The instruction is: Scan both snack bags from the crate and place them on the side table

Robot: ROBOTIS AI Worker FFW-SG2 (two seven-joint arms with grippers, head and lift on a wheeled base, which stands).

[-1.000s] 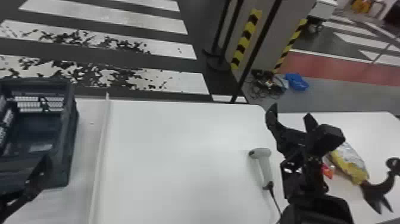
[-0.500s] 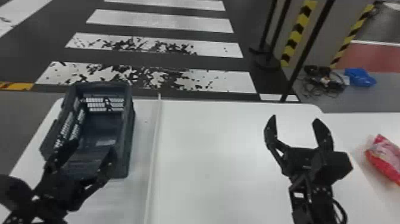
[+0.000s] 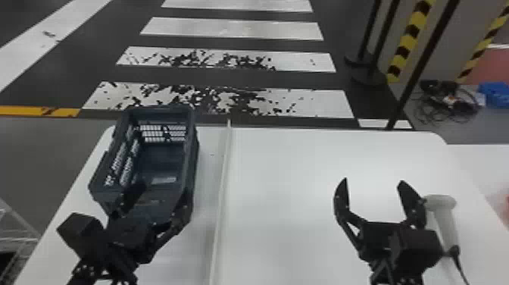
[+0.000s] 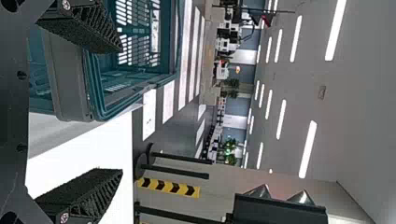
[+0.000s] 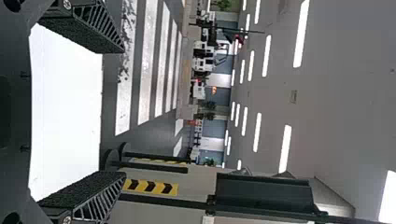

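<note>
In the head view my left gripper [image 3: 162, 201] stands open at the near end of the dark crate [image 3: 191, 159], whose visible floor is bare. The left wrist view has this gripper [image 4: 120, 111] with its fingers apart, the crate wall [image 4: 70, 79] beyond one of them. My right gripper [image 3: 373, 183] is open over the white table, nothing between its fingers; its own wrist view also has the gripper [image 5: 123, 113] wide apart. Just right of it lies the grey scanner [image 3: 446, 223]. A red sliver of a snack bag [image 3: 506, 206] is at the right edge, on the side table [image 3: 477, 166].
A thin raised white strip [image 3: 221, 189] runs along the main table [image 3: 288, 212] between crate and right gripper. The scanner's cable [image 3: 460, 265] trails toward the near edge. Behind the table stand dark posts [image 3: 420, 64] and striped barriers.
The head view has swung left, bringing the crate further in. My right gripper has come away from the side table, where a yellow-and-silver bag and something red lay earlier, to above the main table.
</note>
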